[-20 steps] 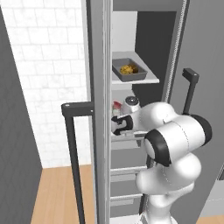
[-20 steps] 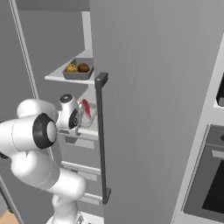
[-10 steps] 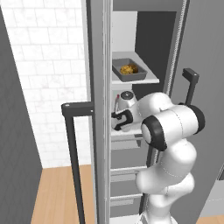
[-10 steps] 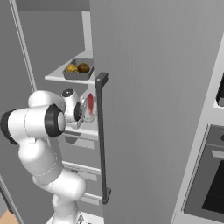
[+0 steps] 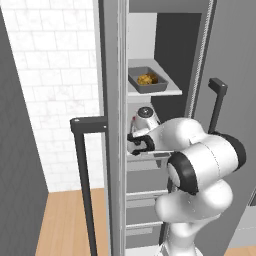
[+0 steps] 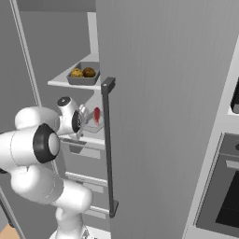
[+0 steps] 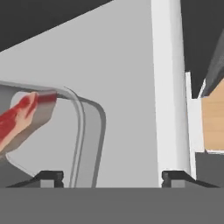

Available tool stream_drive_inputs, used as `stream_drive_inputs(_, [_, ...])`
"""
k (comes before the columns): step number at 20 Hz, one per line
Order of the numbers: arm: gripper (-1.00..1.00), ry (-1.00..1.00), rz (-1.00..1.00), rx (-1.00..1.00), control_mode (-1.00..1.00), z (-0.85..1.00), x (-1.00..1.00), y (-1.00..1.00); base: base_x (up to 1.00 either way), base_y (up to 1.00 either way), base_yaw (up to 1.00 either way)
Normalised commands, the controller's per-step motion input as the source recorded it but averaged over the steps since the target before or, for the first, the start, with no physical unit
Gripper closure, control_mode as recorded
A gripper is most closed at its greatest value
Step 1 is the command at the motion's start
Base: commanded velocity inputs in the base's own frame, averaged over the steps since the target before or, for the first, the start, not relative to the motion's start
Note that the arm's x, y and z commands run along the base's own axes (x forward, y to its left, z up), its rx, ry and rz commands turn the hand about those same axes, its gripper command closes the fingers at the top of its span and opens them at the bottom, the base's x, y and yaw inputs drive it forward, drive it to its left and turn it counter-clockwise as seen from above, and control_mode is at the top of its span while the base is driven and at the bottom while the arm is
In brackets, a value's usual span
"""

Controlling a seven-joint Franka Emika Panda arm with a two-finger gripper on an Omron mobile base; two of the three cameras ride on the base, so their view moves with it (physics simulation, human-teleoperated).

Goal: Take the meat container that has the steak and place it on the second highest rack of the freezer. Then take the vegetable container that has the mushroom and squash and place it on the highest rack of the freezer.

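The meat container (image 7: 83,127) is a clear tray holding the red steak (image 7: 15,120), and it lies on a white freezer shelf (image 7: 131,83). My gripper (image 7: 113,177) is open, its fingertips (image 7: 49,177) wide apart on either side of the tray's near corner. From the right base view, the steak (image 6: 96,115) shows just beyond my gripper (image 6: 87,122), one shelf below the vegetable container (image 6: 83,75). That tray (image 5: 147,80) holds yellow-orange and brown lumps and sits on the upper shelf (image 5: 167,92).
The freezer's open doors flank the arm, with dark bar handles (image 5: 82,170) (image 6: 108,144). Grey drawers (image 6: 84,154) sit below the shelves. An oven front (image 6: 224,186) stands to the right, and a white tiled wall (image 5: 55,75) to the left.
The arm pushed the hand and the meat container deeper onto the lower shelf. The jaws then went from shut on the tray to open.
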Motion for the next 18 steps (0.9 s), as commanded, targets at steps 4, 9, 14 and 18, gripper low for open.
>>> stream_drive_inputs(4, [-1.0,-0.29,-0.1,-0.04,-1.0,0.42,-0.9,0.01,0.0,0.0,0.0])
stream_drive_inputs(9, [-1.0,-0.38,-0.16,0.0,-1.0,0.89,-1.0,0.0,0.0,0.0,0.0])
stream_drive_inputs(14, [-1.0,-0.25,-0.09,0.02,-1.0,1.0,-1.0,0.0,0.0,0.0,0.0])
stream_drive_inputs(18, [-1.0,-0.18,-0.03,0.1,-1.0,1.0,-1.0,-0.03,0.0,0.0,0.0])
